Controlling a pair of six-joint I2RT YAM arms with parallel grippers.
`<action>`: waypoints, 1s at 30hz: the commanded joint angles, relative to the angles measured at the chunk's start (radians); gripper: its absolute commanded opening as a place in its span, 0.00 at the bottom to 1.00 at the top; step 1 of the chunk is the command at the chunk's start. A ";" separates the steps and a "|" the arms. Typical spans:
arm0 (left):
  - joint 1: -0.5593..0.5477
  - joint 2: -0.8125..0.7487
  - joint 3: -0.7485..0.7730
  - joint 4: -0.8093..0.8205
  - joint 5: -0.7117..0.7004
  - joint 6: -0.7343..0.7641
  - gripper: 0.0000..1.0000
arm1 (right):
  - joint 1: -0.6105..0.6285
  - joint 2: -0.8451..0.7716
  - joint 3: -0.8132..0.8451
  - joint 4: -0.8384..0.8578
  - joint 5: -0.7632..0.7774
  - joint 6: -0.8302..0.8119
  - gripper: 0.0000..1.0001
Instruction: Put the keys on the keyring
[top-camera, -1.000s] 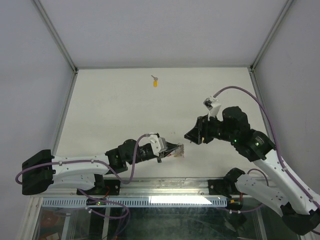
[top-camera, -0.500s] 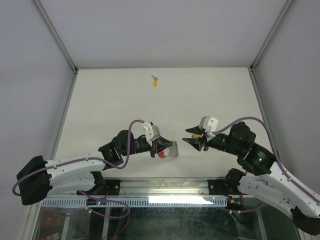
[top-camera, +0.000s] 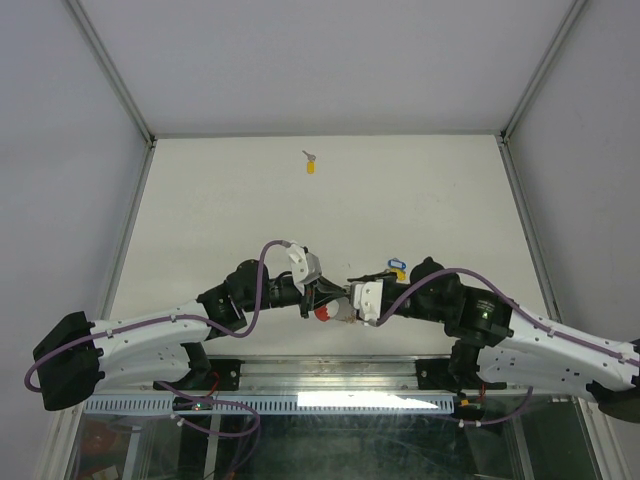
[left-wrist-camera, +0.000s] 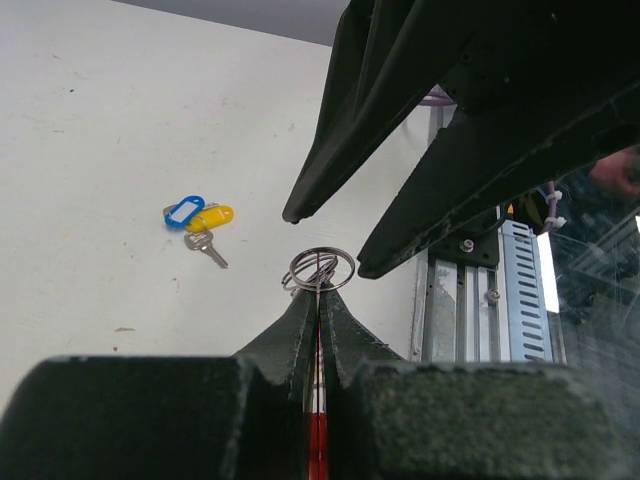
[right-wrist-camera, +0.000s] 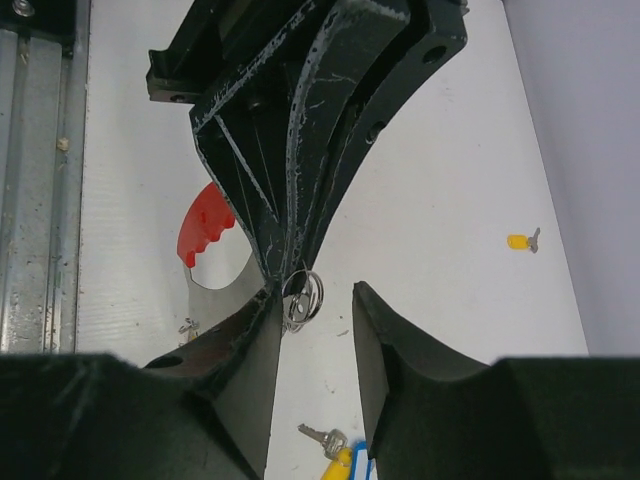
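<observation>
Left fingers (left-wrist-camera: 298, 335) pinched on keyring (left-wrist-camera: 320, 268), right fingers (right-wrist-camera: 385, 345) apart, seemingly straddling its rings, arms high, tip to tip

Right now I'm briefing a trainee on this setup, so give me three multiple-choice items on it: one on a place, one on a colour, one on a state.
1. Where does the lone yellow-tagged key lie?
A. Near the far edge of the table, alone
B. At the near edge, by the arm bases
C. Off the table

2. Which colours are the paired tags lying together?
A. Green and red
B. Blue and yellow
C. Both black

3. How do the left fingers stand?
A. Wide apart and empty
B. Shut on a blue tag
C. Shut on the keyring

Key:
1 A: the top view shows it by itself far up the table.
2 B: the left wrist view shows one blue tag and one yellow tag side by side.
3 C: the wire rings stick out just past the closed tips.
</observation>
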 joint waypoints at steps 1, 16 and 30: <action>0.005 -0.028 0.052 0.029 0.023 -0.003 0.00 | 0.022 0.011 -0.001 0.057 0.057 -0.075 0.35; 0.005 -0.023 0.054 0.030 0.023 0.002 0.00 | 0.029 0.019 0.002 -0.002 0.064 -0.057 0.30; 0.005 -0.016 0.051 0.029 0.039 0.003 0.00 | 0.031 0.027 0.016 0.050 0.199 -0.040 0.28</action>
